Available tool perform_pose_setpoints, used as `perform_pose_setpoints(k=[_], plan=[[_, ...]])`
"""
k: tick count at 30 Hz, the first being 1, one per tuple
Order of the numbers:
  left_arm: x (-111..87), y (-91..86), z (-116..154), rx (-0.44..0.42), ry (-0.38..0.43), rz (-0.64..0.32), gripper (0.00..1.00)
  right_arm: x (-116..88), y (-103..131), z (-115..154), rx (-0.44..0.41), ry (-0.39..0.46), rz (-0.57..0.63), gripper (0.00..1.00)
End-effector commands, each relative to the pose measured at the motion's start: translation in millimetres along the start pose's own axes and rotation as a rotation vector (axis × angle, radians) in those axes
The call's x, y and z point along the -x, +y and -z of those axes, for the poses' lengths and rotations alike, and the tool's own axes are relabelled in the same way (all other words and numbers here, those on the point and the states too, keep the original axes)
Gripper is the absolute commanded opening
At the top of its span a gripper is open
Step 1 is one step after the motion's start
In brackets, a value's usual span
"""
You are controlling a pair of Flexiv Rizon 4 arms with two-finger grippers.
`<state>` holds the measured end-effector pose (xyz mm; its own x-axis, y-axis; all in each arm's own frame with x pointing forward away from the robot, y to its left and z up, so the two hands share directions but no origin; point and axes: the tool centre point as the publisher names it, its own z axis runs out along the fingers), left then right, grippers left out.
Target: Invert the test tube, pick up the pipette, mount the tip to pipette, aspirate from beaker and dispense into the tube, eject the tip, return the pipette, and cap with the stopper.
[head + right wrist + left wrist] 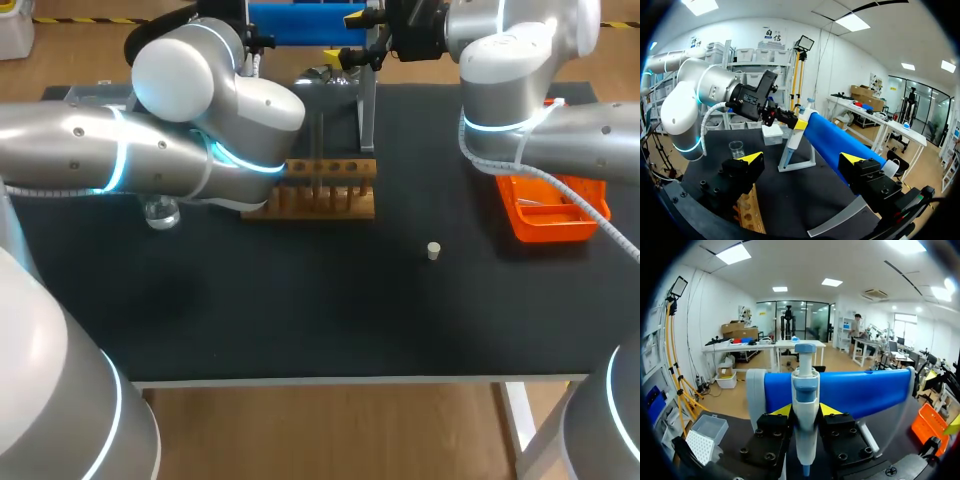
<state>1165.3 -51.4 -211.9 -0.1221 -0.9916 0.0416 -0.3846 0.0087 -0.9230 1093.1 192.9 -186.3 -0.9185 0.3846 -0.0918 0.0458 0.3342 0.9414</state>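
Left claw (805,410) grips the upright pipette (805,386), plunger up, nozzle down; right claw (801,159) gapes wide, empty.

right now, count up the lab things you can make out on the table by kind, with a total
pipette: 1
beaker: 1
stopper: 1
tip box: 1
wooden rack: 1
orange tray: 1
pipette stand: 1
test tube: 1
total: 8

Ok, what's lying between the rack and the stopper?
Nothing. In the head view, the stretch of mat between the rack and the stopper is bare.
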Motion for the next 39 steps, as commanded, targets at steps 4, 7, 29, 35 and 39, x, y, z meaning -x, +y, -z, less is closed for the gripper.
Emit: perform_pose_setpoints(k=[4,7,29,35,39], plan=[[-4.3,0.8,0.5,0.015,0.003,-0.003,1.0,1.0,0.9,1.3,-0.005,0.005,-0.001,1.0],[-6.5,-0.9,4.1,0.011,0.001,-0.003,1.0,1.0,0.9,1.3,-0.005,0.005,-0.001,1.0],[-16.2,-46.9,69.6,-0.084,0.063,-0.099,1.0,1.0,0.9,1.3,-0.005,0.005,-0.001,1.0],[-19.7,-44.1,105.9,-0.11,0.289,-0.169,1.0,1.0,0.9,1.3,-0.005,0.005,-0.001,1.0],[-21.6,-41.6,126.6,-0.099,0.428,-0.238,1.0,1.0,0.9,1.3,-0.005,0.005,-0.001,1.0]])
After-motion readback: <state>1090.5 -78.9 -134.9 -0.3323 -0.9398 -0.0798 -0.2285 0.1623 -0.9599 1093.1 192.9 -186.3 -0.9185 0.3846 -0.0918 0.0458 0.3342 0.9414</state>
